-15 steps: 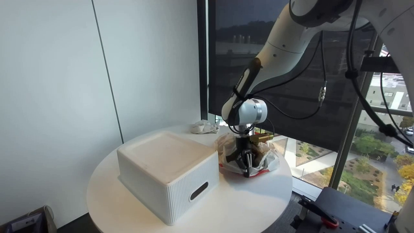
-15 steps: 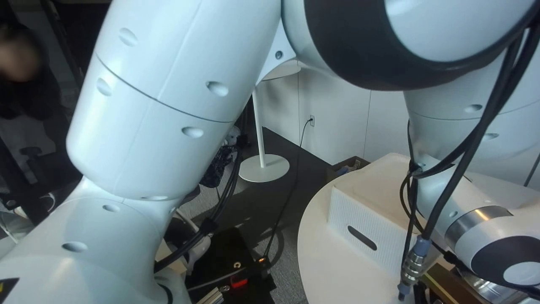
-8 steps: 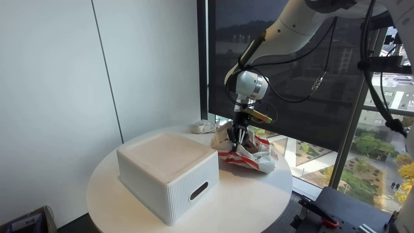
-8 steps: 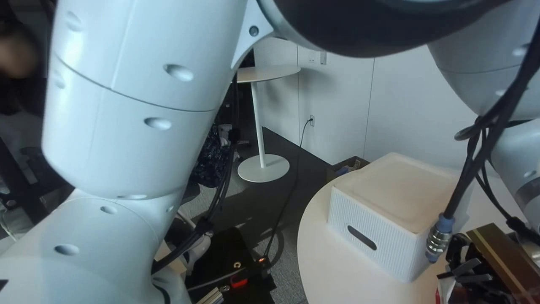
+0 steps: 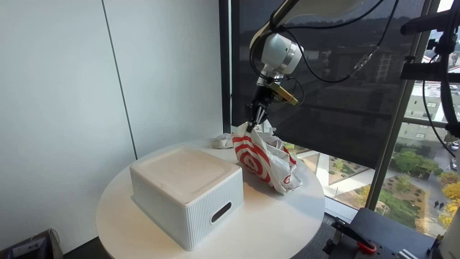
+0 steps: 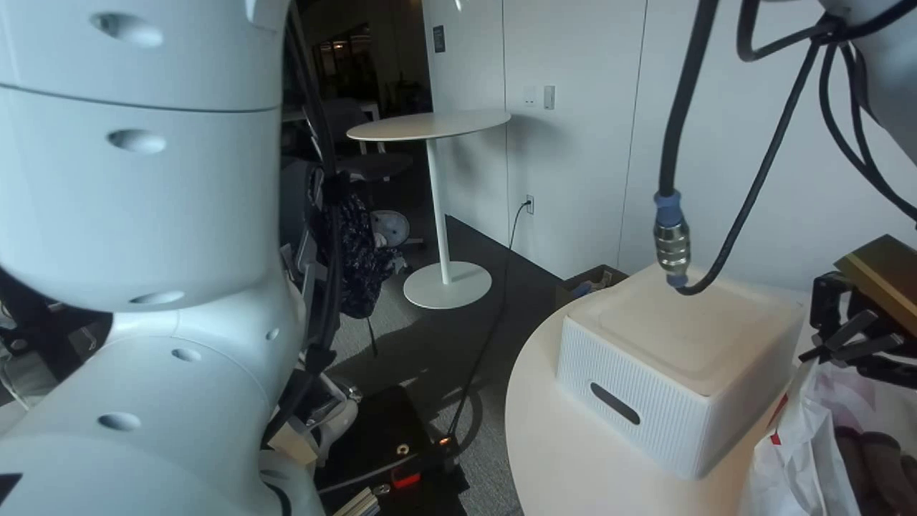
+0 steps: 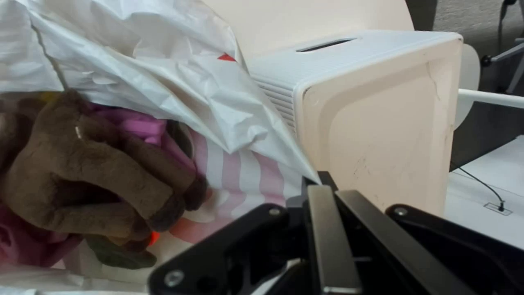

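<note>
My gripper (image 5: pixel 249 128) is shut on the upper edge of a white plastic bag (image 5: pixel 257 158) with red rings. It pulls that edge up into a peak above the round white table (image 5: pixel 273 230). In the wrist view the fingertips (image 7: pixel 320 182) pinch the bag's rim (image 7: pixel 213 110). The bag is open, and inside lie a brown soft toy or glove-like thing (image 7: pixel 94 176), a pink thing (image 7: pixel 143 127) and a dark green thing (image 7: pixel 118 252). The gripper (image 6: pixel 811 355) also shows in an exterior view, with the bag (image 6: pixel 795 459) below it.
A white ribbed box (image 5: pixel 215 194) with a handle slot stands beside the bag on the table. A crumpled white thing (image 5: pixel 222 141) lies at the table's back. A window with a dark blind (image 5: pixel 323 90) is behind. A black cart (image 5: pixel 391 230) stands at lower right.
The gripper has risen from low in the bag and tilted, drawing the bag's edge up with it. The bag's red ring print now faces out. The box has not moved.
</note>
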Robot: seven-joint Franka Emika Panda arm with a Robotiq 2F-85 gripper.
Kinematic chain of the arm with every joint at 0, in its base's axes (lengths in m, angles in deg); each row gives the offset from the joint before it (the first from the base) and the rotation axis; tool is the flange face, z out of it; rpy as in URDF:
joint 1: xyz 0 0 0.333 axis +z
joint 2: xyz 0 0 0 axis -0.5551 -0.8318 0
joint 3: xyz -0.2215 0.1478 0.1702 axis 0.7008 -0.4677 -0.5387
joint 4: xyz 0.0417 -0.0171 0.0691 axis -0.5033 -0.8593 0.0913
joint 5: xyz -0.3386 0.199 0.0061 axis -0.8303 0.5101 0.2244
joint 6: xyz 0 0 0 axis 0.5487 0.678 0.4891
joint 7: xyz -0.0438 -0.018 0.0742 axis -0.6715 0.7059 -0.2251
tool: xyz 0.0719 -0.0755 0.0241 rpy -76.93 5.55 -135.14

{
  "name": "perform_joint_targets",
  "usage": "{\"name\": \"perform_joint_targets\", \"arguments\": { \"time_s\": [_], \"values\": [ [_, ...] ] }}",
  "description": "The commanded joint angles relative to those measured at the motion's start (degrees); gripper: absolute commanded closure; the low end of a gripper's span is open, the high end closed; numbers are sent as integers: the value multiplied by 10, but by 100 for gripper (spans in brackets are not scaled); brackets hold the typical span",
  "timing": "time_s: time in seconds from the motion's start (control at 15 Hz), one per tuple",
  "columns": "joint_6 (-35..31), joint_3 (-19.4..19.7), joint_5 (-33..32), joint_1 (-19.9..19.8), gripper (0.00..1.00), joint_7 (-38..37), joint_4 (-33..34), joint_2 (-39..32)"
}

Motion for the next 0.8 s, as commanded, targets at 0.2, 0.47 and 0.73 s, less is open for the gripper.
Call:
{"name": "perform_joint_targets", "arguments": {
  "time_s": [0.2,0.47,0.73],
  "values": [
    [5,21,11,41,98,8,-45,-36],
    [-13,25,-28,60,71,3,-65,-24],
    [-57,42,-134,93,54,-37,-97,39]
  ]
}}
